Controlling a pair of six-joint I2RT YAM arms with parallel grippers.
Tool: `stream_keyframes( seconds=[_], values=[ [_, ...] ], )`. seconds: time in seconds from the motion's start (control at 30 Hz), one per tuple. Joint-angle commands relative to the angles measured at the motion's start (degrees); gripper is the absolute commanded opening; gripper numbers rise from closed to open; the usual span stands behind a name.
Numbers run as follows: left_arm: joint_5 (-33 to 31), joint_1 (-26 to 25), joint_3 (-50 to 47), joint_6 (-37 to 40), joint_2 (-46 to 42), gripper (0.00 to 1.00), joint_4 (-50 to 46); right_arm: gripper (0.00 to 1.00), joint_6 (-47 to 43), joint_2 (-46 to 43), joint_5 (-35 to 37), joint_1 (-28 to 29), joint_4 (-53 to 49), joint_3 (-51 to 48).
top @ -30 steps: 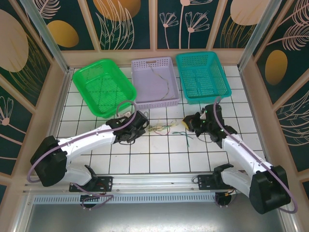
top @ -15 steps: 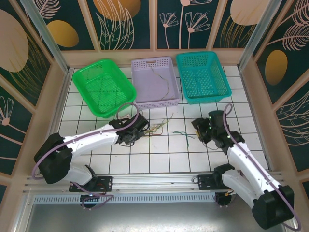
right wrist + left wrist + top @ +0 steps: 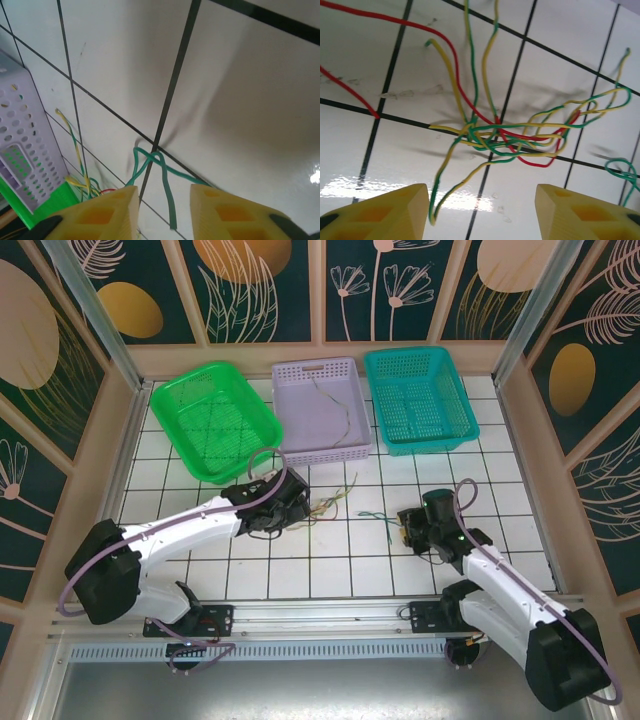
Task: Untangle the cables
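Left fingers: spread wide, holding nothing.
Cable tangle: yellow, green and red strands knotted on the surface, just beyond the left fingers at 3 o'clock.
Green strand: separate, at 3 o'clock of the tangle; its end lies between the right fingers.
Right fingers: narrowly parted, nothing pinched.
Obstructions: green basket, lavender basket and teal basket at 12 o'clock, along the far edge.
Open room: white tiles at 6 o'clock.
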Motion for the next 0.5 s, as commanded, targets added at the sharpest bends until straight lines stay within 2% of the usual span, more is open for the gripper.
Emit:
stream_keyframes(
  seconds=[0.0, 0.1, 0.23, 0.33, 0.47],
  values=[
    [1.3, -0.5, 1.7, 2.2, -1.4, 0.6, 1.9, 0.27, 3.7, 1.8, 0.7, 0.5, 6.0, -1.3],
    [1.4, -0.7, 2.5, 2.7, -1.3, 0.6, 2.2, 0.22, 3.7, 3.6, 0.4, 0.5, 6.4, -1.0],
    [1.8, -0.7, 3.1, 4.3, -1.5, 0.6, 3.1, 0.01, 3.1, 5.0, 0.9, 0.5, 7.0, -1.0],
    [3.8, -0.8, 5.0, 5.6, -2.0, 0.61, 6.5, 0.0, 0.8, 4.8, 1.8, 0.5, 7.1, 0.5],
    [9.5, -0.7, 5.8, 0.9, -1.9, 0.67, 13.2, 0.0, -4.8, 3.5, 2.9, 0.5, 7.3, 6.5]
  ],
)
